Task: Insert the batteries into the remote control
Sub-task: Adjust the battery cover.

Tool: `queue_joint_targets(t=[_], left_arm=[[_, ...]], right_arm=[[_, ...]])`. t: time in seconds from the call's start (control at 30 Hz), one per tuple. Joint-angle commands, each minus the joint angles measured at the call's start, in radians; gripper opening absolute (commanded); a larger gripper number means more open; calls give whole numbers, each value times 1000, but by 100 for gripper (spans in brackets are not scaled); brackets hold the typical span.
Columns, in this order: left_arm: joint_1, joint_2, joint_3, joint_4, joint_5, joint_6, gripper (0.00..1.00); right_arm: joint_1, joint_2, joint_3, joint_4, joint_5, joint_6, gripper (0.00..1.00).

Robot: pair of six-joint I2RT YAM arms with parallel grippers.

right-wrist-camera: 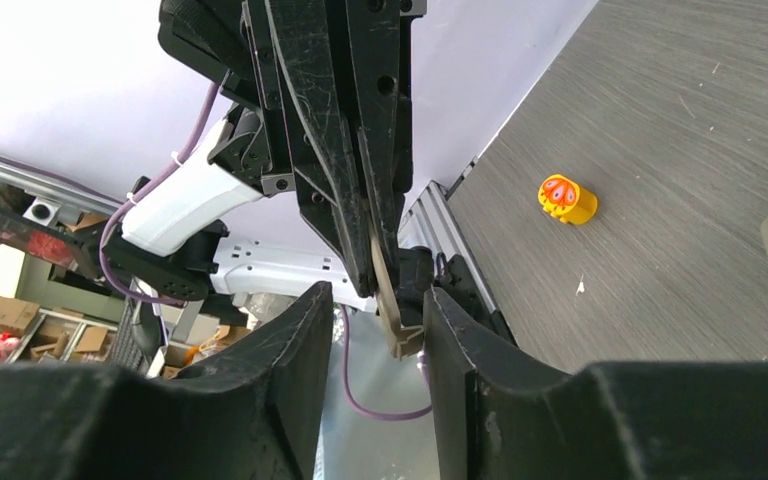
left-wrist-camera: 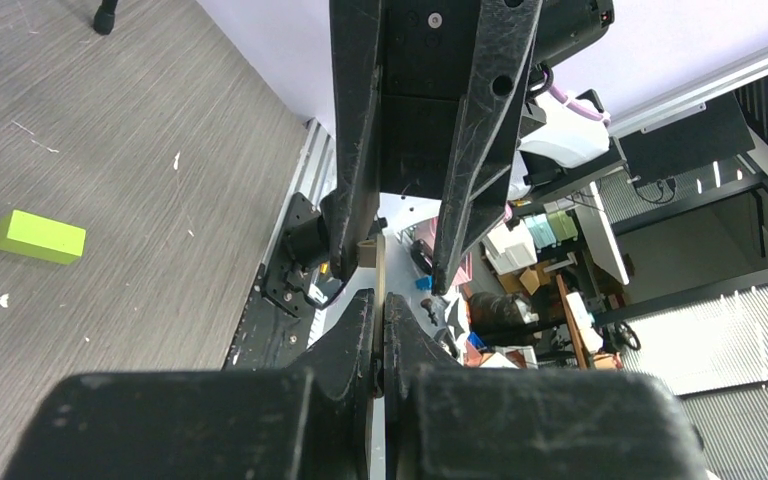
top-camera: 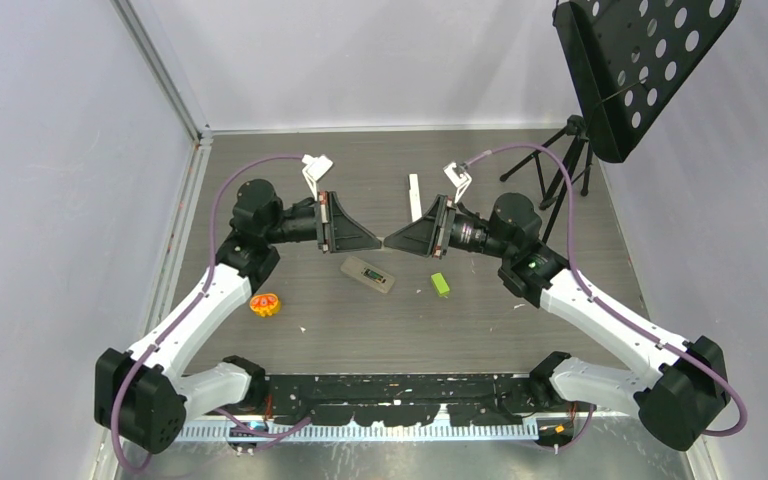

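Above the worktop, the left end effector clamps a thin beige panel, likely the battery cover. The right end effector stands parted around it, seemingly for a handover. The remote control lies below, batteries not discernible.

- Left arm and right arm: white shells, black joints.
- Left tool and right tool: black, scuffed, wedge-shaped fingers with screws.
- Behind each tool: purple cable, white clip.

Pale walls, grey tabletop, black music stand
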Motion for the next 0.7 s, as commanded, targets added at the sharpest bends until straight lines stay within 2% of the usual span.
queue_joint_targets(t=[0.0, 0.1, 0.23, 0.3, 0.4, 0.47, 0.5, 0.6, 0.67], left_arm=[[-2, 3, 28, 3, 3, 17, 0], [-2, 7, 32, 13, 0, 10, 0], [-2, 15, 39, 18, -2, 6, 0], [0, 19, 34, 18, -2, 8, 3], [13, 20, 7, 47, 11, 13, 23], [26, 15, -38, 111, 21, 16, 27], [36, 12, -63, 130, 21, 19, 26], [65, 19, -149, 208, 20, -28, 3], [89, 23, -187, 277, 20, -76, 0]], right_arm=[[1, -3, -2, 57, -35, 4, 38], [1, 1, -3, 70, -43, 13, 25], [1, 3, -6, 68, -32, 17, 1], [0, -5, -12, 63, -14, 21, 0], [-3, -28, -21, 30, 37, 25, 0], [-9, -43, -25, 19, 63, 50, 0], [-13, -49, -25, 21, 70, 71, 0], [-26, -70, -28, 41, 64, 118, 0], [-29, -85, -26, 13, 71, 114, 0]])
